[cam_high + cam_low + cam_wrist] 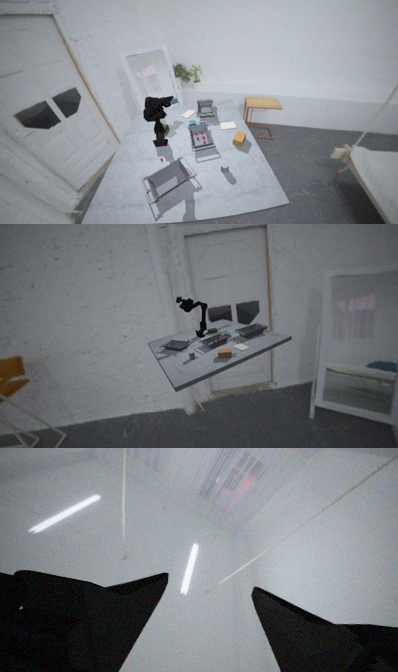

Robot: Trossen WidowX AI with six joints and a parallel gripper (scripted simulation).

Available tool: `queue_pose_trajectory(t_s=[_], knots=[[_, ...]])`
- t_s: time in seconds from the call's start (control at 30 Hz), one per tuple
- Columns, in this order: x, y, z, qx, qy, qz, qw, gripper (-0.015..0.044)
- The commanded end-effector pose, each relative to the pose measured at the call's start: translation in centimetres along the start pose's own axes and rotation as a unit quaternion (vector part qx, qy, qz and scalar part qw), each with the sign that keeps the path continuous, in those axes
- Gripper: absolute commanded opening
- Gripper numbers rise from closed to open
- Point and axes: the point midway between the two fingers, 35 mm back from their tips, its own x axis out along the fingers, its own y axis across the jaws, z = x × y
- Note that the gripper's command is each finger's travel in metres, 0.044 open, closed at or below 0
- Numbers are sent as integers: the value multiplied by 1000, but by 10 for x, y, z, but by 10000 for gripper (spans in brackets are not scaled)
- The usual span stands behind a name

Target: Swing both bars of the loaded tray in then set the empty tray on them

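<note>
The loaded tray (198,128) (220,343) stands mid-table with several small red blocks (203,137) inside. Its wire bars stand out over its two ends. One empty grey tray (164,173) (173,348) stands at the front in the top view, turned at an angle, its bars out. Another empty grey tray (204,103) (255,332) stands at the table's far end there; I cannot tell which of the two matches the loaded one. My gripper (210,584) (171,100) (178,299) is open and empty, raised high near the arm's base and away from all trays. The wrist view shows only ceiling and walls.
A loose red block (161,159) lies near the front tray. An orange box (239,138) (225,353), a grey cylinder (225,168) (191,356), a green box (166,128) (212,330), a blue block (192,122) and two cream plates (188,114) stand or lie around the trays.
</note>
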Motion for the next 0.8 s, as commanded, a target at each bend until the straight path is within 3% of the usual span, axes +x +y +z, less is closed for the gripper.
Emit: queue_pose_trajectory(t_s=[0.0, 0.23, 0.37, 0.53, 0.77], knots=[[0, 0, 0, 0, 0, 0, 1000, 374], [1, 0, 1, 4, -2, 0, 1000, 190], [26, -1, 34, 102, -47, 4, 994, 85], [66, -7, 102, 297, -142, 41, 944, 85], [90, -19, 184, 506, -245, 139, 815, 85]])
